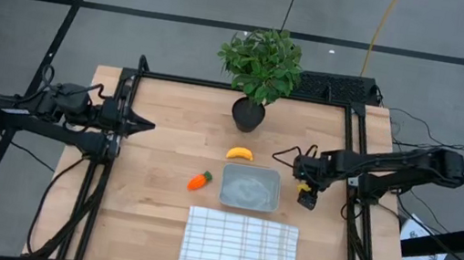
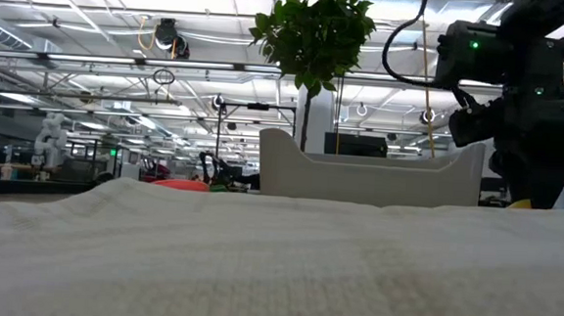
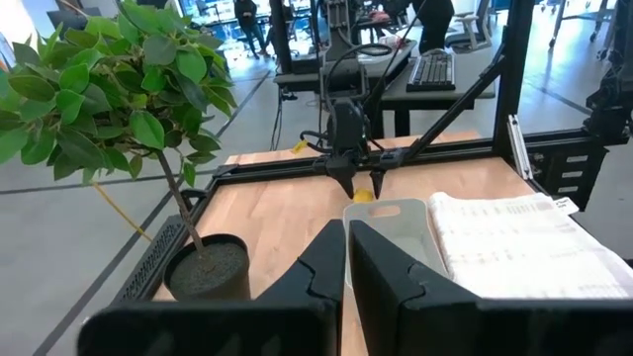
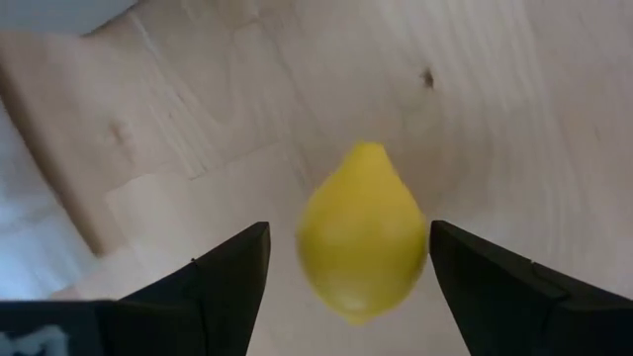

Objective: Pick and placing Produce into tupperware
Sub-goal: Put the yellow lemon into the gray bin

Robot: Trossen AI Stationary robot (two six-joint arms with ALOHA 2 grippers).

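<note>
1. Right hand (image 4: 346, 259) hangs just right of the tupperware (image 1: 250, 188), fingers spread wide either side of the lemon (image 4: 362, 232), not yet touching it as far as I can see.
2. Left hand (image 3: 347, 267) waits well left of the tupperware, its fingers nearly together and holding nothing.
3. I see the tupperware empty, so nothing is placed yet.
4. Banana (image 1: 240, 153) lies on the tabletop (image 1: 169, 121) just beyond the tupperware, towards the potted plant (image 1: 260, 70); the carrot (image 1: 199, 180) sits just left of the tupperware.
5. I judge this the first pick, with all three items left to place.
</note>
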